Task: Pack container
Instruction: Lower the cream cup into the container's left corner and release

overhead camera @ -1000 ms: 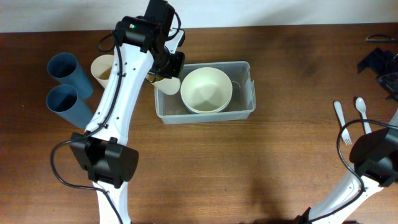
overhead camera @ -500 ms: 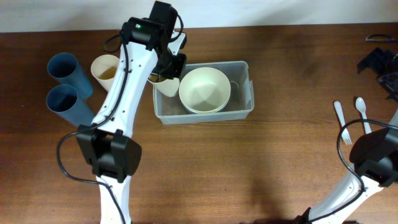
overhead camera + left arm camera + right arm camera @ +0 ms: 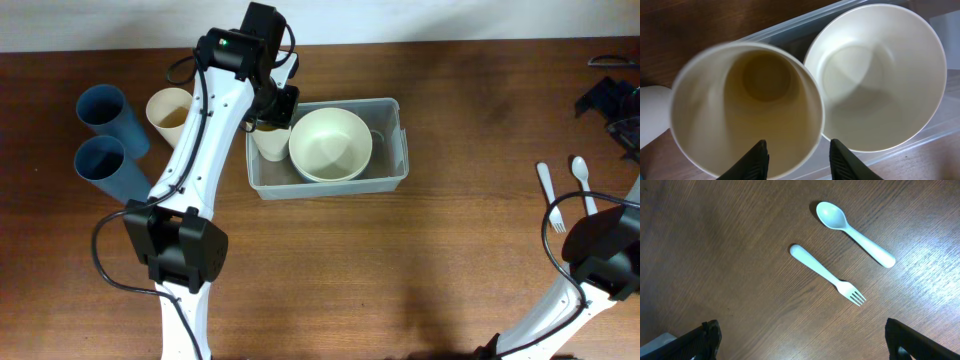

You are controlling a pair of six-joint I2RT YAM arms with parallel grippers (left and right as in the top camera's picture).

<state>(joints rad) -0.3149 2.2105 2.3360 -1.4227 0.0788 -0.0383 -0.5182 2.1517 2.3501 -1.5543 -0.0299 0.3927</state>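
Crowding the container (image 3: 402, 150) near the table's (image 3: 400, 260) far edge, bowl (image 3: 875, 75) and cup (image 3: 745, 100) sit rim to rim, leaving little free room. Left gripper (image 3: 796, 150), shut earlier, now straddles the cup's rim, parted; right gripper (image 3: 810, 340) hangs wide open, empty, above fork (image 3: 827, 275) and spoon (image 3: 855, 230).

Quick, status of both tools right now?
Left tool: open, astride the cup wall, not clamping it.
Right tool: open, empty, above the fork and spoon.

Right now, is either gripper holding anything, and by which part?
Nothing appears held. The left gripper stands open, straddling the rim of the cream cup without pinching it. The right gripper is open and empty.
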